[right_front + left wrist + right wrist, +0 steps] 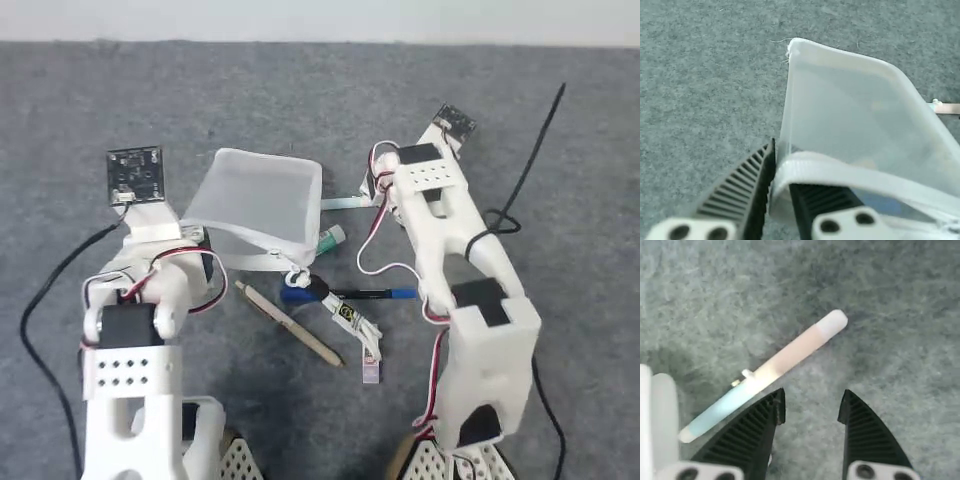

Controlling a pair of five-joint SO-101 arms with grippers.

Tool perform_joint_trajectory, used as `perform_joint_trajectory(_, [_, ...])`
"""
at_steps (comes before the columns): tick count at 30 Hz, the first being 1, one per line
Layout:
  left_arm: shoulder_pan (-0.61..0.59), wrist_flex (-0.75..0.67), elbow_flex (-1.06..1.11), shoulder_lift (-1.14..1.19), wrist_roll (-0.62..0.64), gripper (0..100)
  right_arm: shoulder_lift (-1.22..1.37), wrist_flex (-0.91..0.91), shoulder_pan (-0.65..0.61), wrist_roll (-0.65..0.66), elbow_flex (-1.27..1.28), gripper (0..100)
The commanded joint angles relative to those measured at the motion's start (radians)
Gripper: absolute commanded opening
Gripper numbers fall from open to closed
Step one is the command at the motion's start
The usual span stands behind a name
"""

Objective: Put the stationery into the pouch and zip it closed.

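The translucent white pouch (258, 205) lies tilted on the grey carpet, its zipper edge (840, 172) facing the loose stationery. My left gripper (780, 187) is shut on that zipper edge at the pouch's corner. A pale pastel pen (772, 365) lies just beyond my right gripper (812, 407), which is open and hovers over bare carpet beside it. This pen (343, 203) sits next to the pouch's right side. A wooden pencil (290, 322), a blue pen (355, 294), a white marker (355, 325), a small eraser (371, 372) and a green-capped item (332, 237) lie near the pouch mouth.
Grey carpet (250, 90) covers the whole table. The left arm (130, 330) stands at the front left and the right arm (470, 280) at the front right. Black cables (530, 160) trail off on both sides. A pouch edge (655, 410) shows beside my right gripper.
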Motion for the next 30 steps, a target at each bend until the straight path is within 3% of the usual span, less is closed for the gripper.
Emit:
perform_joint_trajectory(1, [-0.003, -0.003, -0.062, -0.043, 0.003, 1, 0.016, 0.025, 0.021, -0.012, -0.098, 16.9])
perform_joint_trajectory(24, [-0.002, -0.005, -0.061, -0.04, 0.003, 1, 0.119, -0.001, 0.107, -0.04, -0.236, 16.9])
perform_joint_trajectory(30, [0.0, -0.005, -0.061, -0.04, 0.003, 1, 0.223, 0.114, 0.107, -0.043, -0.393, 16.9])
